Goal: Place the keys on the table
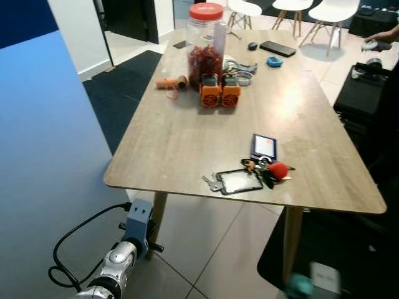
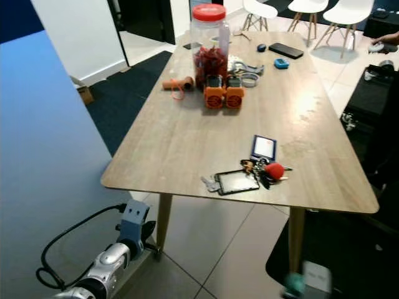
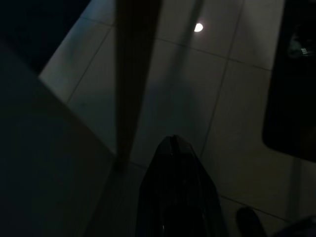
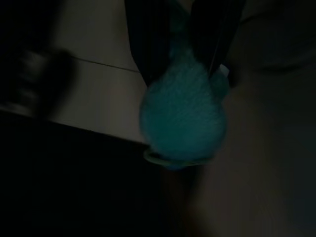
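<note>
Nearest, low beside the table's near right leg, the right gripper [image 4: 185, 29] hung over the tiled floor [image 1: 218, 249], its two black fingers [image 4: 148, 44] closed on a fluffy teal pom-pom [image 4: 183, 116] with a ring at its end — the keys themselves could not be made out there. The same teal ball [image 1: 299, 286] showed blurred at the bottom of the head view. The left gripper [image 3: 174, 143] hung idle by the near left leg, fingers pressed together and holding nothing.

On the wooden table [image 1: 187, 137], near its front edge, lay another bunch of keys [image 1: 212, 182] with a clear badge holder [image 1: 239, 181], a red pom-pom [image 1: 278, 169] and a small blue card [image 1: 264, 147] just behind. Farther back stood two orange devices [image 1: 219, 93], a red-lidded jar [image 1: 206, 43], a rolled object [image 1: 172, 82] — and, farthest, a dark phone [image 1: 278, 48].
</note>
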Motion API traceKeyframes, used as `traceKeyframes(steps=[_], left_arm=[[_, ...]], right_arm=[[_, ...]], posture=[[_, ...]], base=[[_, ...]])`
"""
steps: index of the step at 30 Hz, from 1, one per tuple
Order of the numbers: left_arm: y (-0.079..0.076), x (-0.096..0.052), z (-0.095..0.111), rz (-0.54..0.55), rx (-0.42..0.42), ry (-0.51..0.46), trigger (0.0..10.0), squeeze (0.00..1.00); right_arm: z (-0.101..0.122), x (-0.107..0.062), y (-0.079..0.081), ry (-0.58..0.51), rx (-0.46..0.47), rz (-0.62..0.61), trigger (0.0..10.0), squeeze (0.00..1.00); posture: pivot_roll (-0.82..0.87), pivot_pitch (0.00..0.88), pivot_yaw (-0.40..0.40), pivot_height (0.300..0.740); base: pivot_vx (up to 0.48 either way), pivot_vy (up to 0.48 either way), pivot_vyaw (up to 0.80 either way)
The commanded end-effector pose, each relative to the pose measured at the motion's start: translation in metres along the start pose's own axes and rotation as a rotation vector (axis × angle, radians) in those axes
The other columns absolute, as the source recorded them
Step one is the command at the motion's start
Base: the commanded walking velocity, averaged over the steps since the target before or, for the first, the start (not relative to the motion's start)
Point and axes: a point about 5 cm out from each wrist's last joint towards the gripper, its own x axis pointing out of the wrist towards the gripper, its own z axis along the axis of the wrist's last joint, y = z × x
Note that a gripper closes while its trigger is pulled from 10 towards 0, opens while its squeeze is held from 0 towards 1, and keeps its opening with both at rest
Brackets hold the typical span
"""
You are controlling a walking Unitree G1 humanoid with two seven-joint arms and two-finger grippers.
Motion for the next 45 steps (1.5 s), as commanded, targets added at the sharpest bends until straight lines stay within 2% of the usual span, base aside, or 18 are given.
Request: traceKeyframes(steps=[1, 3, 4, 6, 7, 9, 12, 14, 15, 16, 21, 23, 24, 26, 29, 31, 38, 45], left_arm=[[0.005, -0.003, -0.004, 0.007, 0.015, 0.013, 10.0, 0.00], [0.005, -0.004, -0.005, 0.006, 0.014, 0.015, 10.0, 0.00], [0.005, -0.004, -0.005, 0.006, 0.014, 0.015, 10.0, 0.00], [0.005, -0.003, -0.005, 0.003, 0.020, 0.018, 10.0, 0.00], [0.005, -0.003, -0.005, 0.003, 0.020, 0.018, 10.0, 0.00], [0.005, -0.003, -0.004, -0.003, 0.028, 0.019, 10.0, 0.00], [0.006, -0.003, -0.003, -0.006, 0.030, 0.020, 10.0, 0.00], [0.006, -0.003, -0.003, -0.006, 0.030, 0.020, 10.0, 0.00], [0.006, -0.003, -0.003, -0.007, 0.032, 0.021, 10.0, 0.00], [0.006, -0.003, -0.003, -0.009, 0.032, 0.021, 10.0, 0.00], [0.006, -0.003, -0.004, -0.012, 0.033, 0.022, 10.0, 0.00], [0.007, -0.005, -0.006, -0.014, 0.029, 0.026, 10.0, 0.00], [0.007, -0.005, -0.006, -0.014, 0.029, 0.026, 10.0, 0.00], [0.008, -0.006, -0.007, -0.014, 0.026, 0.029, 10.0, 0.00], [0.009, -0.006, -0.008, -0.015, 0.024, 0.030, 10.0, 0.00], [0.010, -0.008, -0.010, -0.021, 0.021, 0.035, 10.0, 0.00], [0.012, -0.012, -0.014, -0.036, 0.023, 0.038, 10.0, 0.00], [0.015, -0.015, -0.017, -0.059, 0.022, 0.047, 10.0, 0.00]], right_arm=[[0.008, 0.001, -0.011, -0.052, 0.059, -0.078, 10.0, 0.00], [0.029, 0.002, -0.049, -0.149, 0.173, -0.247, 10.0, 0.00], [0.029, 0.002, -0.049, -0.149, 0.173, -0.247, 10.0, 0.00], [0.071, 0.003, -0.087, -0.329, 0.279, -0.361, 10.0, 0.00], [0.071, 0.003, -0.087, -0.329, 0.279, -0.361, 10.0, 0.00], [0.125, 0.000, -0.114, -0.524, 0.324, -0.398, 10.0, 0.00], [0.176, -0.005, -0.120, -0.688, 0.330, -0.366, 10.0, 0.00], [0.176, -0.005, -0.120, -0.688, 0.330, -0.366, 10.0, 0.00], [0.206, -0.007, -0.117, -0.762, 0.317, -0.315, 10.0, 0.00], [0.242, -0.010, -0.104, -0.837, 0.298, -0.214, 10.0, 0.00], [0.292, -0.019, -0.069, -0.931, 0.224, -0.006, 10.0, 0.00], [0.326, -0.031, -0.006, -0.966, 0.117, 0.311, 10.0, 0.00], [0.326, -0.031, -0.006, -0.966, 0.117, 0.311, 10.0, 0.00], [0.338, -0.044, 0.039, -0.967, 0.031, 0.532, 10.0, 0.00], [0.341, -0.053, 0.063, -0.967, -0.019, 0.642, 10.0, 0.00], [0.342, -0.075, 0.108, -0.964, -0.115, 0.843, 10.0, 0.00], [0.334, -0.104, 0.156, -0.911, -0.214, 1.079, 10.0, 0.00], [0.322, -0.113, 0.167, -0.860, -0.319, 1.159, 10.0, 0.00]], posture=[[0.01, 0.000, 0.042, 0.740], [0.01, 0.000, 0.043, 0.740], [0.01, 0.000, 0.043, 0.740], [0.01, 0.000, 0.053, 0.740], [0.01, 0.000, 0.053, 0.740], [0.00, 0.000, 0.056, 0.740], [0.00, 0.000, 0.058, 0.740], [0.00, 0.000, 0.058, 0.740], [0.00, 0.000, 0.057, 0.740], [0.01, 0.000, 0.052, 0.740], [0.01, 0.001, 0.047, 0.740], [0.02, 0.006, 0.045, 0.740], [0.02, 0.006, 0.045, 0.740], [0.02, 0.009, 0.045, 0.740], [0.02, 0.011, 0.046, 0.740], [0.03, 0.019, 0.045, 0.740], [0.04, 0.045, 0.052, 0.740], [0.05, 0.059, 0.054, 0.740]], base=[[0.000, 0.000, 0.00], [0.000, 0.000, 0.00], [0.000, 0.000, 0.00], [0.000, 0.000, 0.00], [0.000, 0.000, 0.00], [0.000, 0.000, 0.00], [0.000, 0.000, 0.00], [0.000, 0.000, 0.00], [0.000, 0.000, 0.00], [0.000, 0.000, 0.00], [0.000, 0.000, 0.00], [0.000, 0.000, 0.00], [0.000, 0.000, 0.00], [0.000, 0.000, 0.00], [0.000, 0.000, 0.00], [0.000, 0.000, 0.00], [0.000, 0.000, 0.00], [0.000, 0.000, 0.00]])
